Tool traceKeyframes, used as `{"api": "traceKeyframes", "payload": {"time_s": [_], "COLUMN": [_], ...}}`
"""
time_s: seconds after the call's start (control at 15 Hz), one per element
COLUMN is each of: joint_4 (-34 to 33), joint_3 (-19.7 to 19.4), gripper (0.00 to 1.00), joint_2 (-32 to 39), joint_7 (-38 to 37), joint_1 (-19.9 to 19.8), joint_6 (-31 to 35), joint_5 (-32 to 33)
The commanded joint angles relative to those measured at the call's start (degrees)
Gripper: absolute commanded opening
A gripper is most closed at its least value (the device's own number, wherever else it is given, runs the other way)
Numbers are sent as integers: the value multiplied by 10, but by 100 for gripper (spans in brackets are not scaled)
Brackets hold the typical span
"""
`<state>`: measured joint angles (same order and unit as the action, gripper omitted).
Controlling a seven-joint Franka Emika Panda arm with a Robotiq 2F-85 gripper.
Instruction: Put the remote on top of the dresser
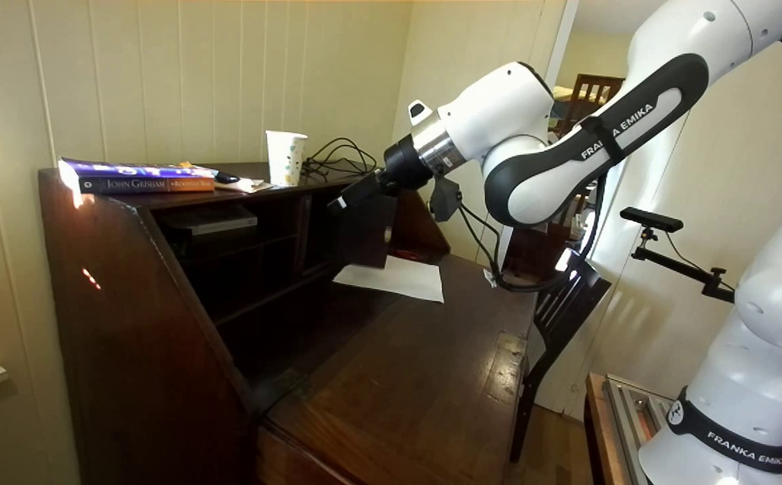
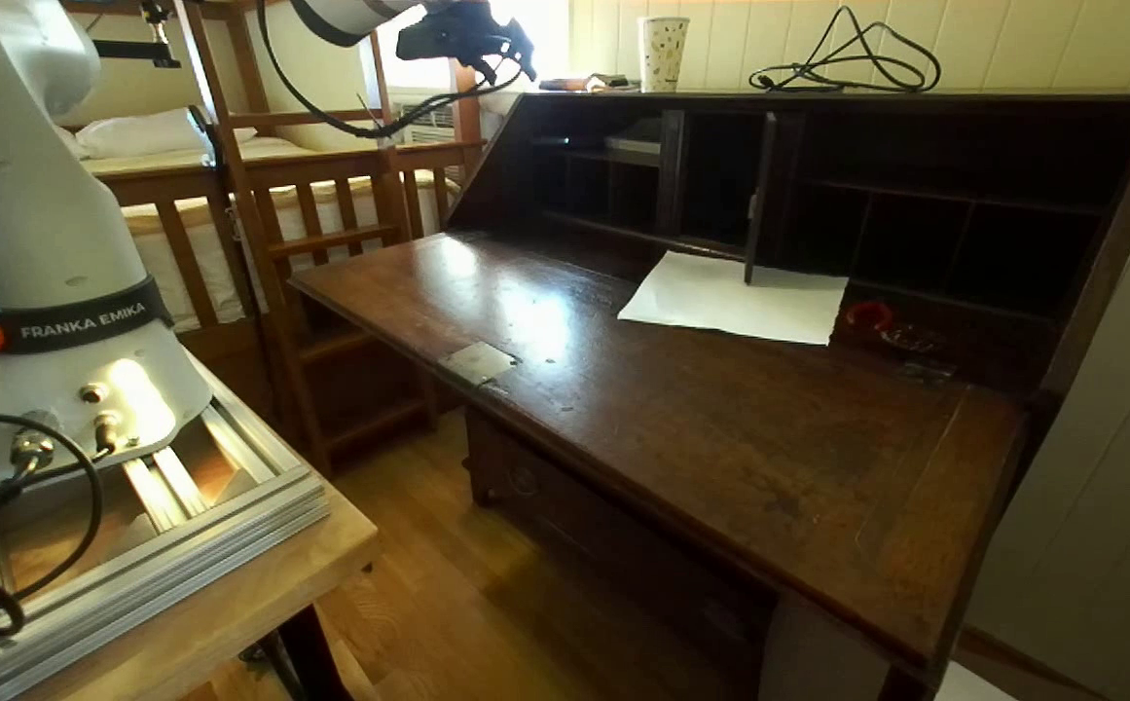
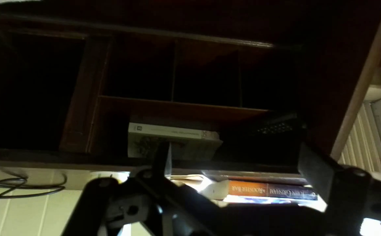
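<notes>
Wrist view: your gripper has its jaws wide apart, nothing held. What's prob. the remote, dark w/ pale dots, lies in the upper cubby of the dresser, near a pale boxy item. So pick's not done, I'd say. Left to do: reach in, grip, pull clear, set on dresser top.

All views face the dresser, the dim wrist view seemingly nearest.
</notes>
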<state>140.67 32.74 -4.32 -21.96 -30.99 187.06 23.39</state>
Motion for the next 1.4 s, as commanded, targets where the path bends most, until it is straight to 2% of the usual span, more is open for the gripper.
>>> {"api": "traceKeyframes", "payload": {"time_s": [0.0,0.13,0.2,0.33,0.47,0.73,1.0,1.07,1.2,1.33], "joint_4": [2,15,23,39,49,60,45,57,54,54], "joint_3": [83,142,176,253,327,471,611,557,597,603], "gripper": [100,100,100,100,100,100,100,100,100,100], "joint_2": [-24,-51,-54,-62,-48,-62,-100,-60,-75,-82], "joint_7": [-16,1,25,97,151,188,142,167,153,148], "joint_1": [-71,-133,-169,-230,-268,-352,-466,-417,-453,-460], "joint_6": [30,63,116,186,212,162,87,122,103,101], "joint_5": [0,-26,-36,-107,-195,-324,-366,-343,-346,-346]}}
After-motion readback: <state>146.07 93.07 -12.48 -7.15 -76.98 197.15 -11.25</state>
